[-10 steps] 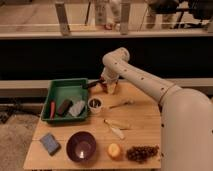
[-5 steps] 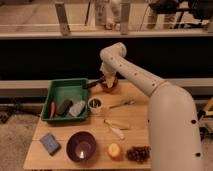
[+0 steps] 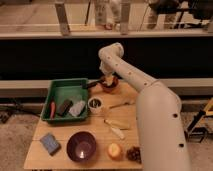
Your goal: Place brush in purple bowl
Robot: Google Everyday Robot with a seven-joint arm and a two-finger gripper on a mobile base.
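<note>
The brush shows as a slim black handle that sticks out leftward from the reddish-brown bowl at the back of the table. Its head lies inside that bowl, under my gripper. My gripper hangs right over the reddish-brown bowl at the brush's head end, open, and I see nothing held in it. The purple bowl stands empty near the front edge, well away from the gripper. My arm reaches in from the lower right and covers the table's right side.
A green tray at the left holds a red item, a dark block and a grey sponge. A small white cup stands beside it. A cream utensil, an orange, grapes and a blue sponge lie on the wooden table.
The gripper has moved level over the reddish-brown bowl, and the arm's big link has swung lower and nearer. The brush and the bowls have not moved.
</note>
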